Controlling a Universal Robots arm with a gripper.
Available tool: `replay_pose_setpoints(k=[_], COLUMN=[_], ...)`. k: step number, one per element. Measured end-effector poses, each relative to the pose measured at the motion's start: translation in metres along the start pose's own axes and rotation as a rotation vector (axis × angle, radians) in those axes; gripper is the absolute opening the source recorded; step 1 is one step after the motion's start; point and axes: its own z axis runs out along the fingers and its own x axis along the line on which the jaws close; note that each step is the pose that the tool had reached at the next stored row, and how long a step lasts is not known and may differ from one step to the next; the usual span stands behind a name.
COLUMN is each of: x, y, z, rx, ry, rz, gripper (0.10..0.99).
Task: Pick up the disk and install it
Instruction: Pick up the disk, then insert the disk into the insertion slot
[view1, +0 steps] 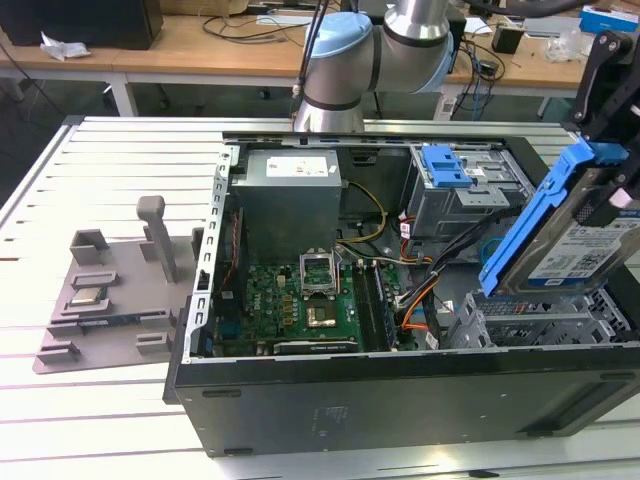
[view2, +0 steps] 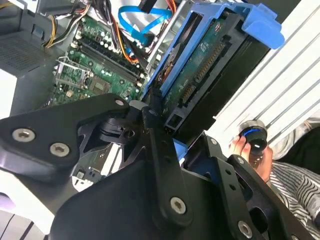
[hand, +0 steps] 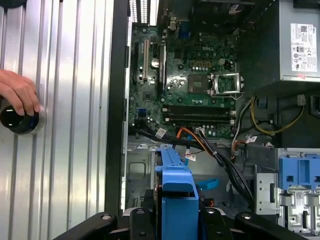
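The gripper (view1: 605, 180) was clenched on the disk (view1: 575, 245), its black fingers pinching the bright blue frame at the drive's upper end; in both wrist views the same grasp showed, the gripper (view2: 182, 145) closed across the disk (view2: 200, 65) with its circuit side and connector facing the camera in the second wrist view, and in the first wrist view the gripper (hand: 177, 220) holding the disk (hand: 175, 190) edge-on; the disk hung tilted, label side towards the exterior camera, at the exterior view's right, its lower end close over the silver drive cage (view1: 540, 320) inside the open computer case (view1: 400, 390); whether it touched the cage could not be told; the case lay on a slatted metal table (view1: 100, 160), with the green motherboard (view1: 300, 300) and the grey power supply (view1: 290, 195) exposed; a grey fixture (view1: 100, 300) sat on the table towards the exterior view's left, well apart from the disk; a person's hand (hand: 17, 92) rested on a round black knob (hand: 20, 120) beside the case.
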Motion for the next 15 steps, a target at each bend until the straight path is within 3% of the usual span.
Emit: replay_pose_setpoints(k=[15], x=[0.0], y=[-0.0012], z=[0.0003], rx=[0.0], ry=[-0.0003], rz=[0.0], gripper=[0.369])
